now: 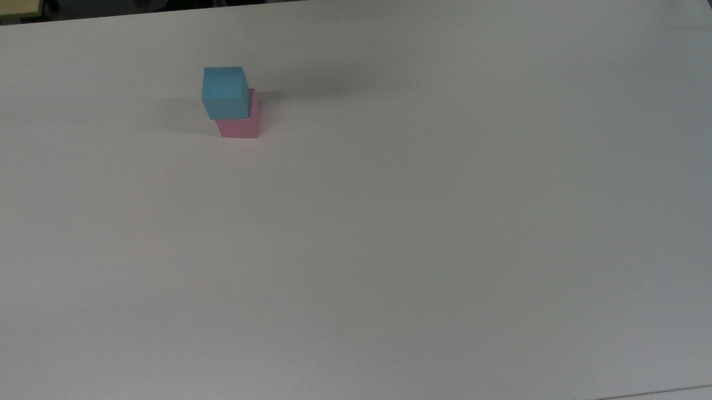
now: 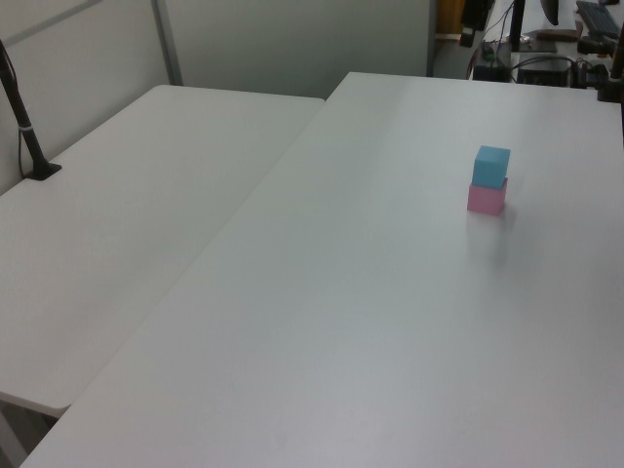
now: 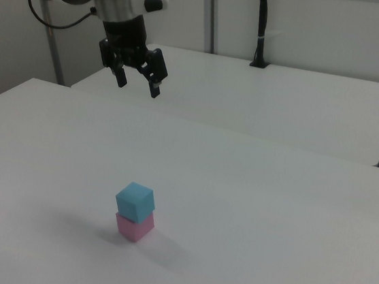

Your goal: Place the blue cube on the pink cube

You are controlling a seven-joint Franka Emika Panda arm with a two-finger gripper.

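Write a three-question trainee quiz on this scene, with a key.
1. True or false: the blue cube rests on the pink cube.
2. The gripper is: A) clamping the blue cube B) open, raised above the table C) touching the pink cube.
3. Fill in: the blue cube sits slightly ____ on the pink cube rather than flush.

Key: 1 true; 2 B; 3 offset.
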